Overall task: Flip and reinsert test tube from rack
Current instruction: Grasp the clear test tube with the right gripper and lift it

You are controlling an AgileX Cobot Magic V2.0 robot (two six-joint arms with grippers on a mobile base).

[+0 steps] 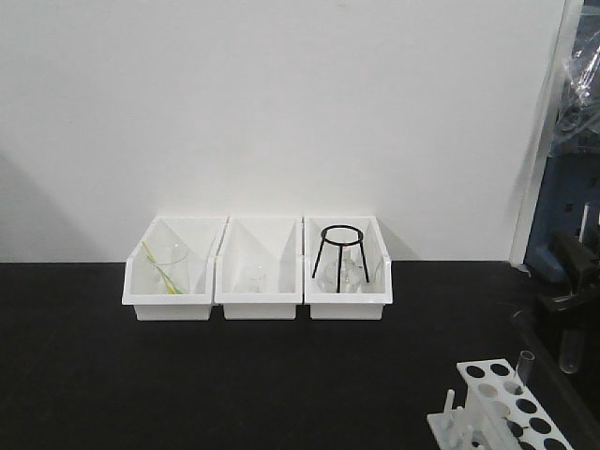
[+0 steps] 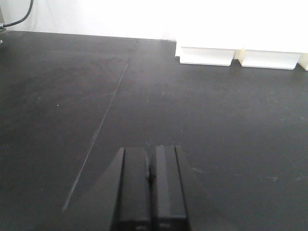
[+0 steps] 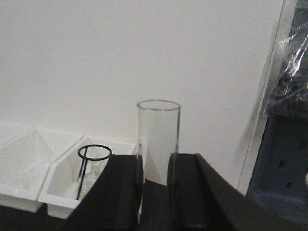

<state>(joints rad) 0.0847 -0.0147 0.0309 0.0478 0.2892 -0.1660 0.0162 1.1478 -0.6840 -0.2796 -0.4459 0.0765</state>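
The right claw (image 3: 155,168) pinches the test tube (image 3: 158,139), one dark finger pressed against each side of the glass. The tube stands upright, its rimmed open end on top. The right wrist view and the front view both show this grip. From the front, that claw is a dark shape at the counter's (image 1: 234,375) right edge, raised above the surface, with the tube's pale rounded tip showing below it.

The front view alone shows the rack (image 1: 502,403), white and at the near right corner of the counter. A second tube (image 1: 525,367) stands in one of its holes, apart from the claw.

Three white bins (image 1: 258,277) sit in a row at the counter's back edge against the wall. The left one holds a glass beaker (image 1: 171,267), the right one a black wire stand (image 1: 339,253).

The left claw (image 2: 150,159) appears only in its own wrist view. Its fingers are pressed together on nothing, over bare black counter well away from the rack.
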